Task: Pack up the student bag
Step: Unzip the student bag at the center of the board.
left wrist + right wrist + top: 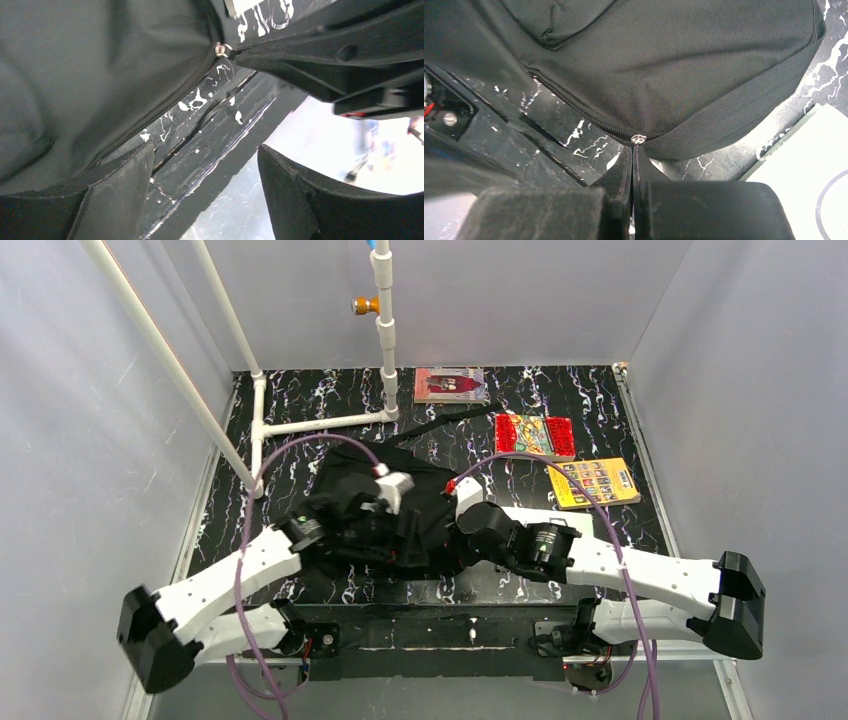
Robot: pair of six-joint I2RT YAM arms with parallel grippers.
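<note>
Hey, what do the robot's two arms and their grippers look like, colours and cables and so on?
The left arm and right arm both have white shell links with chunky black joints at elbow and wrist. A purple cable loops along each one. The left gripper and right gripper have matte black, wedge-shaped fingers. No markings are readable.

The student bag point(684, 75) is matt black woven cloth, its zip pull point(637, 139) shiny metal. The tabletop point(600, 390) looks smooth, black with white marbling.

Pale grey walls point(540, 300) are boxing in the black marbled table point(600, 390); white pipes point(386, 340) are standing at its far edge.
</note>
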